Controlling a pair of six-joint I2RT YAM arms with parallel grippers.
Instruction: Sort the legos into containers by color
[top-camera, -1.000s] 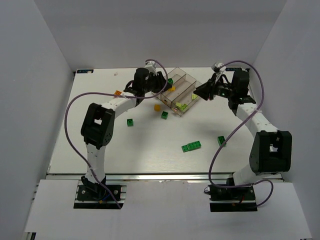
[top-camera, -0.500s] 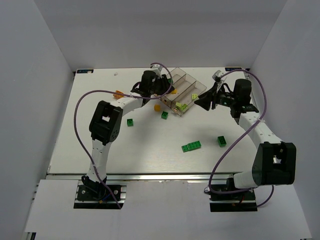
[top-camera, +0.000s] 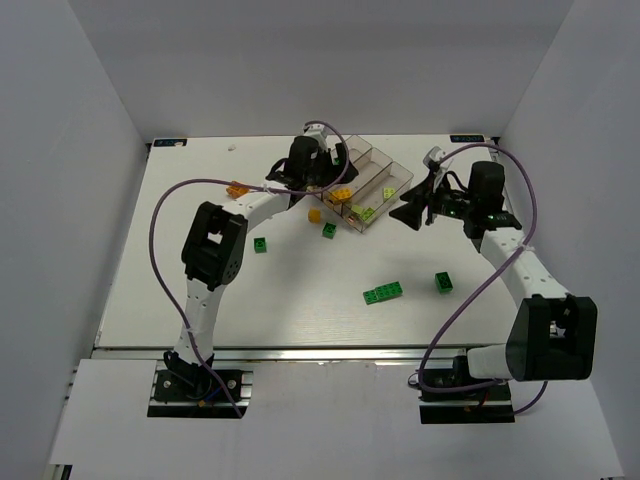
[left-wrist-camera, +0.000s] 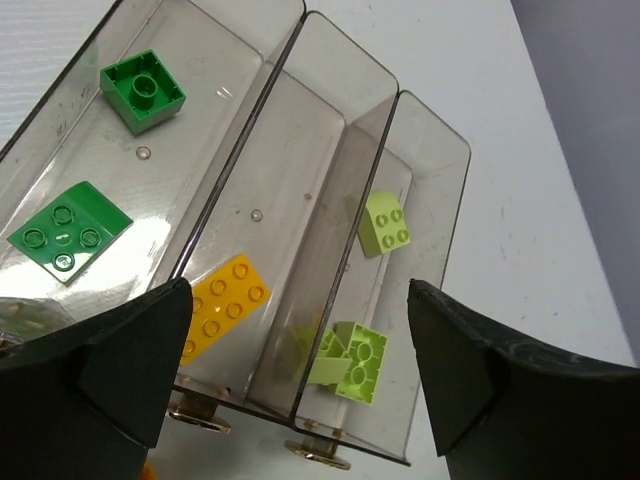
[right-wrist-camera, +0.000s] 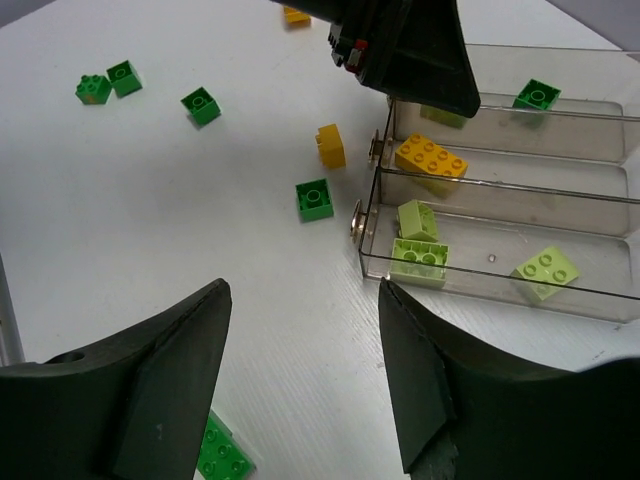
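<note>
Both grippers are empty, jaws spread wide. Your left gripper (left-wrist-camera: 298, 295) hangs right over the containers (left-wrist-camera: 330, 130). Your right gripper (right-wrist-camera: 305, 290) hovers just off the tray's long right side, facing it.

The loose legos lie on the counter (top-camera: 300, 290). The closest two are an orange brick (right-wrist-camera: 329, 145) and a dark green brick (right-wrist-camera: 314, 198), both just beside the tray's handle end, left of both grippers' fingers. From the right gripper the dark green brick is straight ahead, centred between the fingers. It's square, so there's no long axis to match, and I'd judge the right arm the easier reach. A long green brick (top-camera: 384, 292) sits nearer the arm bases, long axis roughly left-right, closer to the right arm.

Bins so far:
- One outer bin: 2 dark greens (left-wrist-camera: 142, 90).
- Middle bin: 1 orange 2x4 (left-wrist-camera: 225, 305).
- Other outer bin: 3 pale yellow-greens (right-wrist-camera: 545, 270).

Colours look unmixed. Approx. half the bricks are left out.
</note>
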